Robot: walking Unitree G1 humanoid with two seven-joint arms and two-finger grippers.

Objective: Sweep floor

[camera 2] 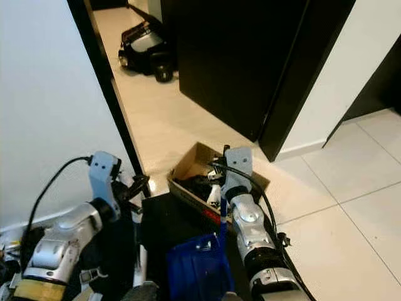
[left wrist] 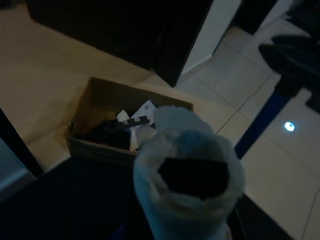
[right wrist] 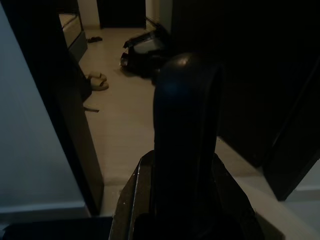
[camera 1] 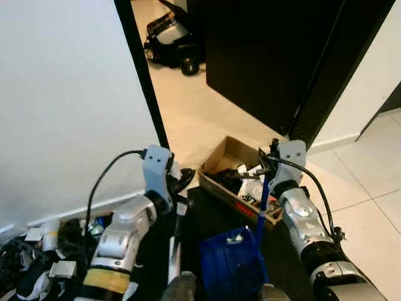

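Left eye view: the right gripper (camera 1: 266,168) grips a blue dustpan handle (camera 1: 262,207) above the blue dustpan (camera 1: 233,263), beside a cardboard box (camera 1: 233,179) of scraps on the tiled floor (camera 1: 207,119). Left gripper (camera 1: 182,182): I cannot tell its state.

Left wrist view: a pale broom handle (left wrist: 187,175) stands close before the box.

Right wrist view: a dark handle (right wrist: 186,145) blocks the doorway.

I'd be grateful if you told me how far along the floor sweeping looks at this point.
Done: the cardboard box already holds dark debris and scraps. In hand: the right claw grips the blue handle of the blue dustpan, and the left claw holds a white pole. Left: clutter lies along the wall.
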